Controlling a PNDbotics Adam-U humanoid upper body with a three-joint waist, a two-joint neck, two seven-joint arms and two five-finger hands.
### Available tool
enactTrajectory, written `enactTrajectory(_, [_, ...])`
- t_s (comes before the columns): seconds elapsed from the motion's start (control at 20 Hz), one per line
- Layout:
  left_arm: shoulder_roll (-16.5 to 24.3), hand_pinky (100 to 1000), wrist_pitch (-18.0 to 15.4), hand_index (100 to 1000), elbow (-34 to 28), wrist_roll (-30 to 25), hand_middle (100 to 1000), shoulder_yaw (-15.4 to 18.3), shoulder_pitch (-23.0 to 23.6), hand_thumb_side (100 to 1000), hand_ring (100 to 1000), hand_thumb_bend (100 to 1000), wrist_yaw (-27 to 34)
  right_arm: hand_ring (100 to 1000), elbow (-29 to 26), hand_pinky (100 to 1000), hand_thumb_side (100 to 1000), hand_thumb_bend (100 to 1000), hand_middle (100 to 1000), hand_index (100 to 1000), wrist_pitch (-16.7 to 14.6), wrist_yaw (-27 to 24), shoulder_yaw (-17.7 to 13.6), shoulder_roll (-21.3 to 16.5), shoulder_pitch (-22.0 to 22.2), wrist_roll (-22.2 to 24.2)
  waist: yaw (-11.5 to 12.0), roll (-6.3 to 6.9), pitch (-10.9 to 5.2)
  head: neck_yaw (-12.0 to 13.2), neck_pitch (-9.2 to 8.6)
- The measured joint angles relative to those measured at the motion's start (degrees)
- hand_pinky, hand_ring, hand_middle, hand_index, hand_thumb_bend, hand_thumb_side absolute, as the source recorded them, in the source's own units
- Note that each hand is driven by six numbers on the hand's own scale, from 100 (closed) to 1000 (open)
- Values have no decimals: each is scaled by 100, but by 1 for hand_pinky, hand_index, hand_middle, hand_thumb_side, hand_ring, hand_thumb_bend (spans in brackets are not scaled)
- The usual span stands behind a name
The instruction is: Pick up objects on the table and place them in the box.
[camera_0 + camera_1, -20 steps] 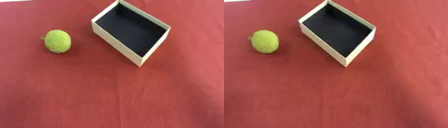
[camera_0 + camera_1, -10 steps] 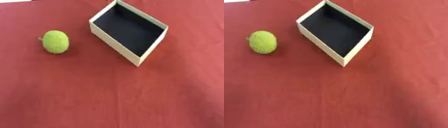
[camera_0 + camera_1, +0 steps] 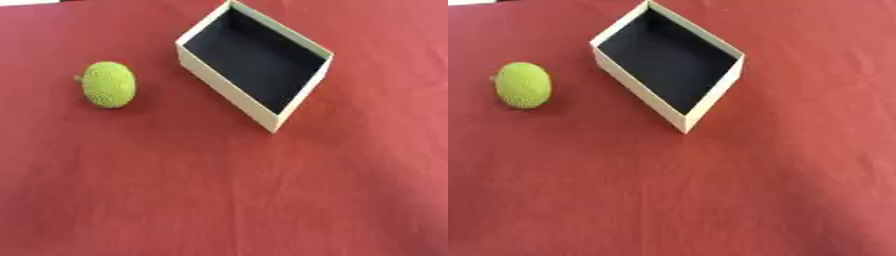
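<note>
A bumpy yellow-green fruit-shaped object (image 3: 108, 84) lies on the red tablecloth at the left. To its right stands an open cream-walled box (image 3: 226, 87) with a black inside, turned at an angle; nothing shows inside it. A gap of bare cloth separates the fruit from the box. Neither robot hand appears in either eye view.
The red cloth (image 3: 219, 190) covers the whole table, with slight wrinkles in the lower half. A sliver of pale surface shows at the top left corner (image 3: 26, 2).
The whole picture has shifted slightly between frames, so the camera has moved. The fruit and the box keep the same places relative to each other.
</note>
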Motion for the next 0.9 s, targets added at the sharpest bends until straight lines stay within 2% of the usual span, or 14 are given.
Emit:
enactTrajectory(0.3, [401,825,-50,942,165,486,816,-695,-209,693,800,235,-805,770,0,796,595,100,584,755,5,-27,37,-1,-1,47,-40,66,-35,5,0])
enactTrajectory(0.5, [421,832,-53,951,228,676,823,-1043,-448,659,811,283,-1311,770,0,797,598,100,584,755,13,-43,40,-1,-2,60,-74,72,-36,37,-1])
enactTrajectory(0.9, [393,842,-54,950,525,696,842,-1524,-1143,648,827,299,-2014,771,0,797,602,100,583,755,26,-66,76,-1,-1,99,-102,99,-59,129,-5])
